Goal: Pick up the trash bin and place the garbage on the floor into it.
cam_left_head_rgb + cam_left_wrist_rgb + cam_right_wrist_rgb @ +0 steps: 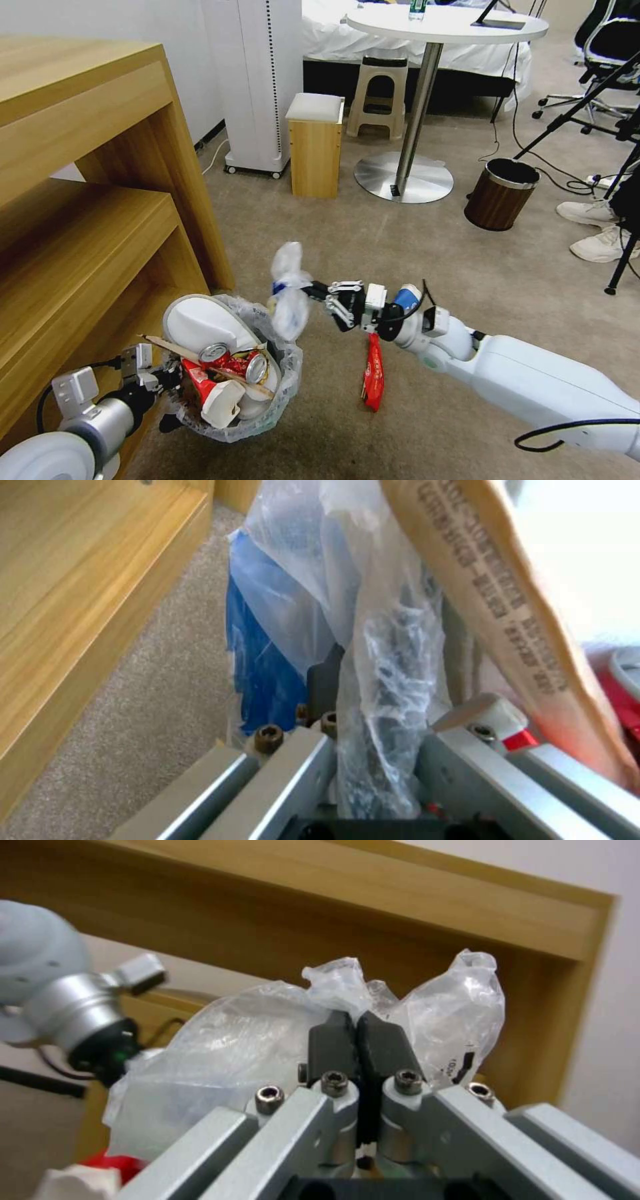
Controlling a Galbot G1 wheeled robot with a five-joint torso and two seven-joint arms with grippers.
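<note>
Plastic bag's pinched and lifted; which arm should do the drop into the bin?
Likely right: the right tool already pinches the crumpled plastic bag just above the bin. The left tool is busy gripping the bin's rim.

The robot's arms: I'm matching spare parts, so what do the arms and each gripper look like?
Both arms have glossy white rounded shells with silver metal wrist sections and black cables looping outside. White box-shaped modules sit by each wrist. The left gripper and right gripper have grey aluminium linkage bars fastened with hex-socket screws and dark, flat fingers. The bars in the left wrist view are plain grey.
</note>
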